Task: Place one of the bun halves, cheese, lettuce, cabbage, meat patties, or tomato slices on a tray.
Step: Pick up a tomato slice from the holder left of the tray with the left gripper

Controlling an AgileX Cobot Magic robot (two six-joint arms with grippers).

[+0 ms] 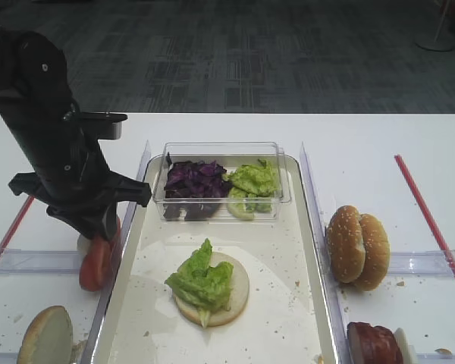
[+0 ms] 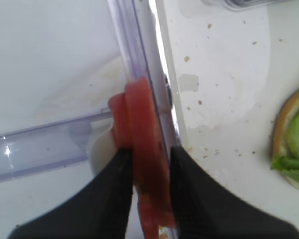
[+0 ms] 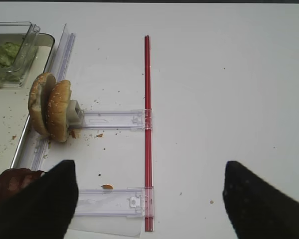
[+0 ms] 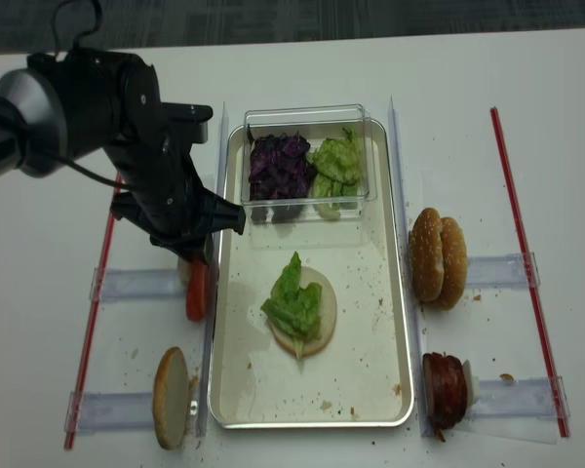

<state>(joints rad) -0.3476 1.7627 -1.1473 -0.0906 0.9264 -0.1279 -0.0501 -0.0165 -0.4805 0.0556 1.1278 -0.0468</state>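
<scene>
A white table (image 1: 364, 136) is filling most of both high views, crumb-speckled around the food. Beyond its far edge, at the top of the first high view, dark grey patterned carpet (image 1: 235, 53) is showing. Red strips (image 4: 526, 263) are running down the table at right and left, with clear plastic rails (image 3: 114, 119) lying across them.

The tray (image 4: 366, 385) is sitting at centre frame. A bun half (image 4: 312, 322) is lying cut face up in its middle, with lettuce (image 4: 291, 297) draped over it. A clear box (image 4: 366, 146) is resting at the tray's upper end, holding cabbage (image 4: 278, 166) on the left and more lettuce on the right.

The left gripper (image 2: 147, 159) is hanging just left of the tray's left rim, its fingers (image 2: 114, 189) clamping tomato slices (image 2: 142, 134) that are standing on edge. The slices are sitting over the table beside the rim, not in the tray.

At lower left another bun half (image 4: 171, 398) is leaning on edge. Right of the tray, two bun halves (image 4: 439, 258) are standing upright together; below them meat patties (image 4: 447, 388) are standing in a holder.

The right gripper (image 3: 149, 199) is showing only in its wrist view, fingers spread wide with nothing between them, above bare table.
</scene>
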